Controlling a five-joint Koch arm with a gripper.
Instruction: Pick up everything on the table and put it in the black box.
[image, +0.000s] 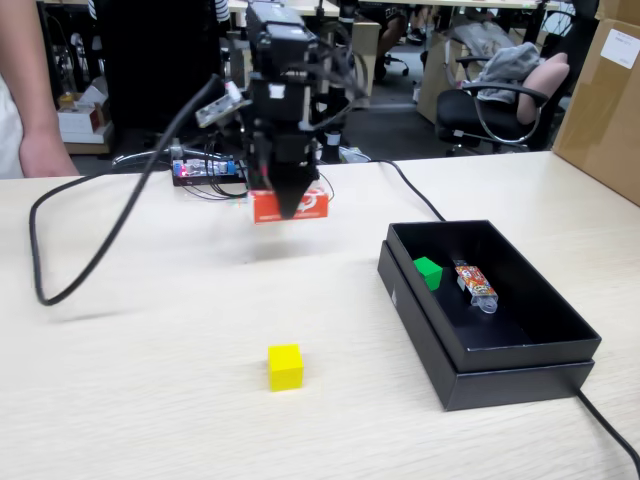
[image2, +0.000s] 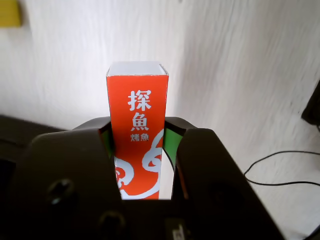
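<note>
We saw one dark robot arm hanging above a pale wood-grain surface (image: 150, 400). Its jaws (image: 289, 208) were closed to the width of a long red rectangular carton with white print (image: 288, 205), clamping it across its narrow sides. In the fixed view the carton hung clear of the surface, its shadow lying below it. In the wrist view the carton (image2: 138, 130) ran straight out from between the jaws, its long axis in line with them and its white end flap farthest from the wrist. In the fixed view that long axis lay roughly level, crosswise to the camera.

A small yellow cube (image: 285, 366) sat on the surface, well apart from the jaws and nearer the camera. A shallow matte black cardboard box (image: 520, 365) lay to the right of the jaws in the fixed view. Inside it were a small green cube (image: 428, 272) and a small orange-patterned wrapped packet (image: 476, 283).

We judged the step in hand to be carrying the carton to the box. Doing it well would mean keeping the carton above the rim, turning its length along the box, and releasing over bare floor away from the cube.
</note>
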